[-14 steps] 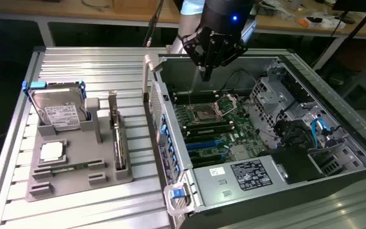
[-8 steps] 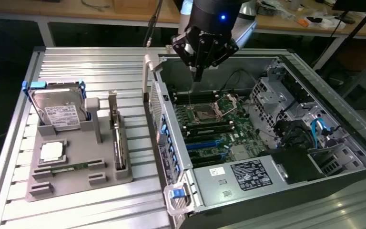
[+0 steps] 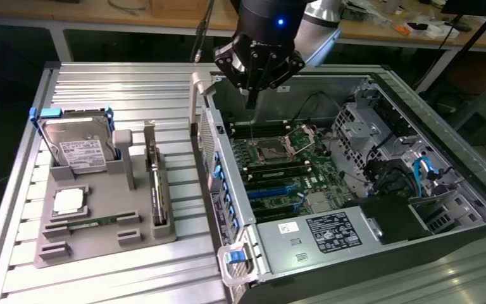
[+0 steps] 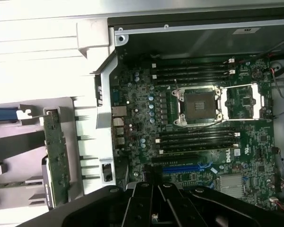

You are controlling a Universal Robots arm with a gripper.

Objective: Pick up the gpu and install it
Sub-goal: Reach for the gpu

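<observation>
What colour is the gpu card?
The gpu is green, clearest in the wrist view.

The gpu (image 3: 155,190) (image 4: 55,158) — a thin green card — stands on its long edge, slotted in the grey holder (image 3: 99,235).

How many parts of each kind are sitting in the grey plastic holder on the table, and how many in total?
Boxy silver hard drive with white label: 1
Thin green gpu card standing on edge: 1
Short narrow green memory stick: 1
Flat square silver processor chip: 1
Total: 4, all in the grey plastic holder
</observation>
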